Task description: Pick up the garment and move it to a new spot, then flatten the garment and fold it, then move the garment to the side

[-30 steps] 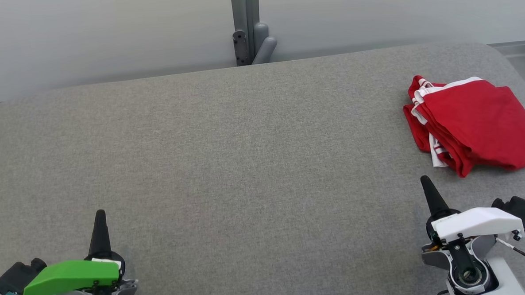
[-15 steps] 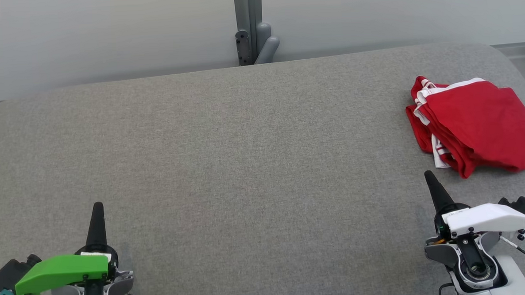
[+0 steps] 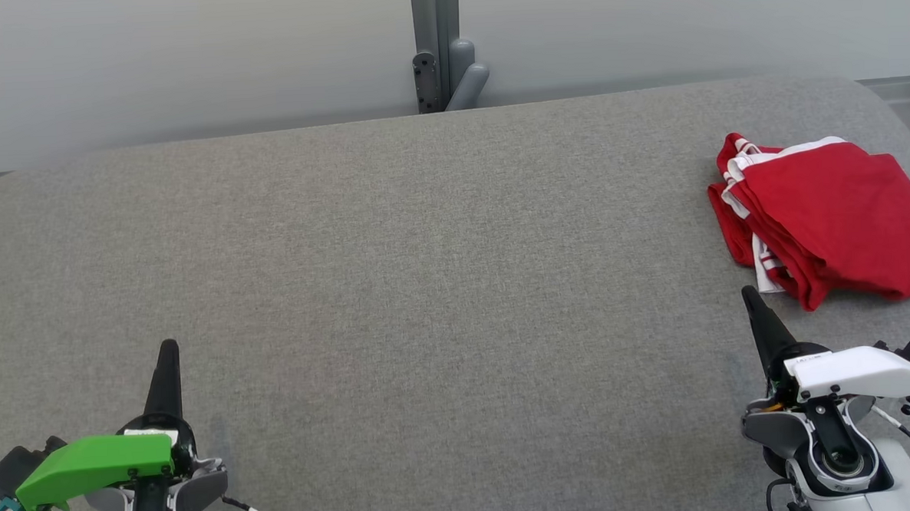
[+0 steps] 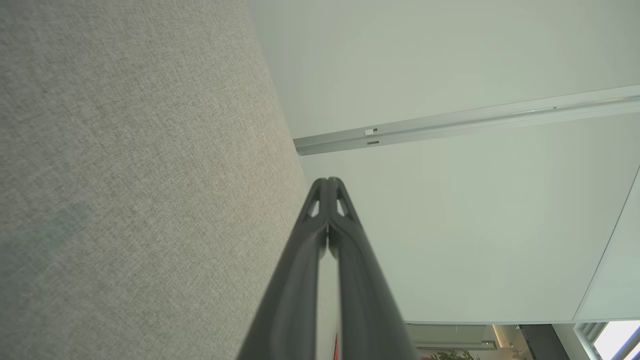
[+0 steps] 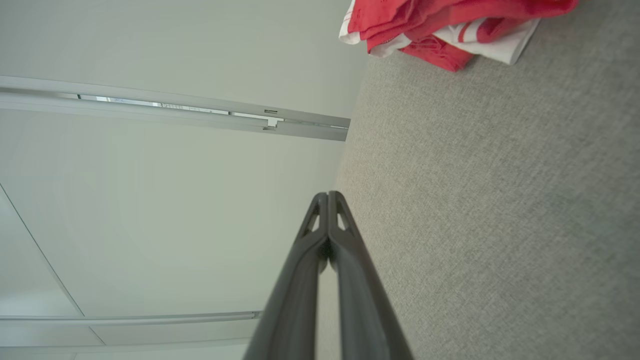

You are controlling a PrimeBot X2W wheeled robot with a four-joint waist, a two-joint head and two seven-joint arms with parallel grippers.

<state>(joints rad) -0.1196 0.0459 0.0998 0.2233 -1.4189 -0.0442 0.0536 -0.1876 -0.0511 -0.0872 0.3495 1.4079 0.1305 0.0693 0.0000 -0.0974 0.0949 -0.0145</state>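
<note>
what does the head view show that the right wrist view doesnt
Head view: the left gripper under its green cover, a grey post behind the grey table, the top face of the red garment. Right wrist view: a wall rail, and the fingers pressed together up close. Both: the red garment's edge, the grey table, the shut right gripper.

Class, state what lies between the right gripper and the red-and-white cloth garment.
Just bare grey fabric surface separates the right gripper from the red-and-white cloth garment; the right wrist view shows that stretch most clearly.
</note>
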